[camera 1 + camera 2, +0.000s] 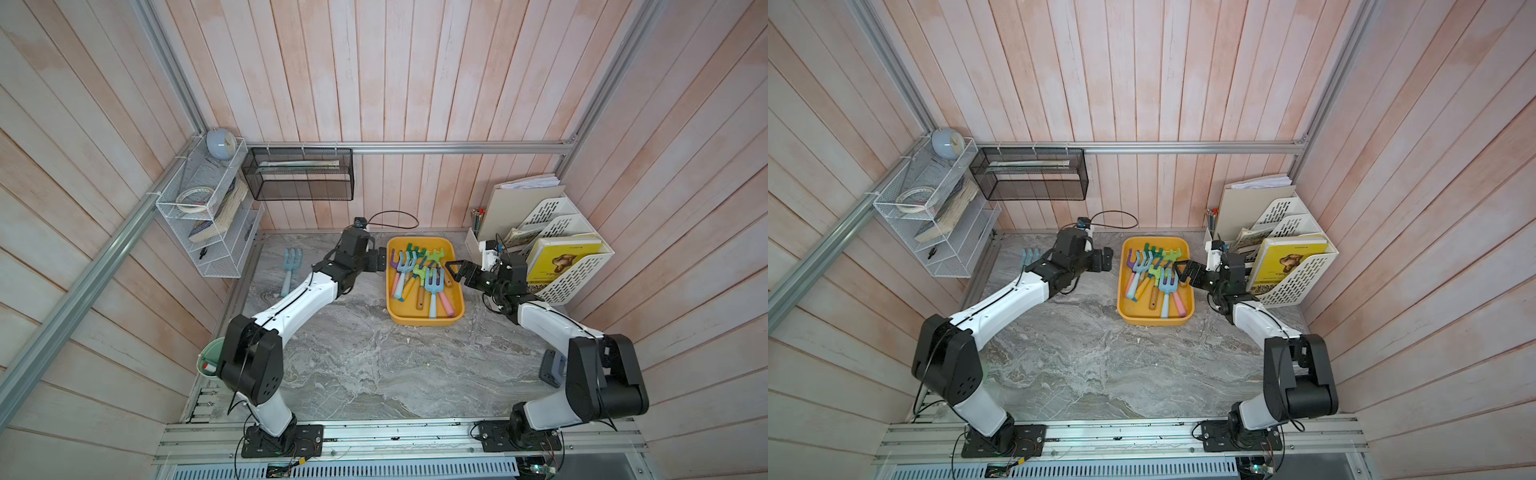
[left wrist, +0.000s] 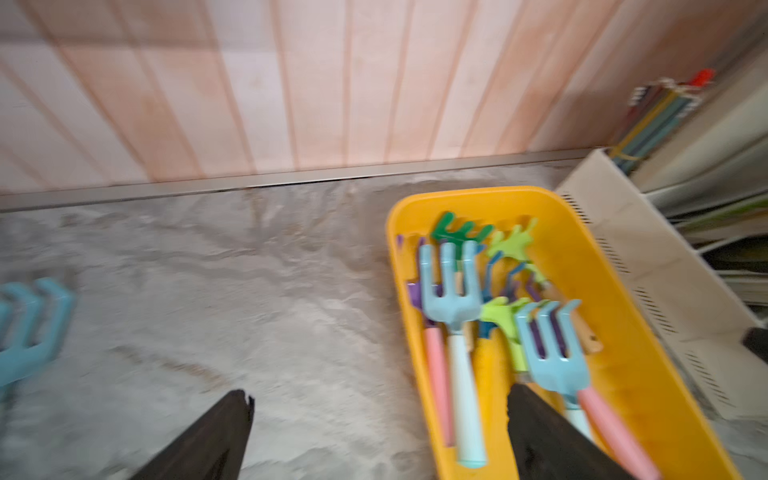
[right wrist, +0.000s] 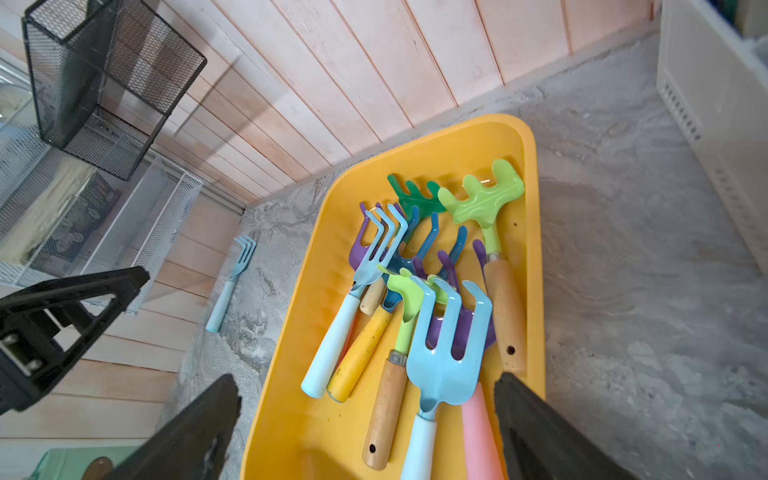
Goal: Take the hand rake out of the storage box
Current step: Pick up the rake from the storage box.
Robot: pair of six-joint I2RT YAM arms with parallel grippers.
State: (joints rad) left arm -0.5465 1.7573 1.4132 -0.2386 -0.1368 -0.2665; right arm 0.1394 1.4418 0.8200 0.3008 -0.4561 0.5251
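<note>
The yellow storage box [image 1: 419, 321] [image 1: 1154, 320] stands at the back middle of the marble table, holding several hand rakes [image 1: 432, 278] in a loose pile. One light blue hand rake [image 1: 289, 270] [image 3: 232, 282] lies on the table left of the box, behind my left arm. My left gripper [image 1: 381, 259] [image 2: 378, 397] is open and empty at the box's left rim [image 2: 419, 374]; its wrist view is blurred. My right gripper [image 1: 452, 272] [image 3: 368, 381] is open and empty above the box's right side, over a blue-headed rake [image 3: 444, 365].
A white perforated file rack [image 1: 569, 257] with books stands close behind my right gripper, with a bundle of pencils in its left end. A black mesh basket [image 1: 299, 174] and a white wire shelf [image 1: 208, 216] hang on the walls. A green cup [image 1: 208, 361] sits front left.
</note>
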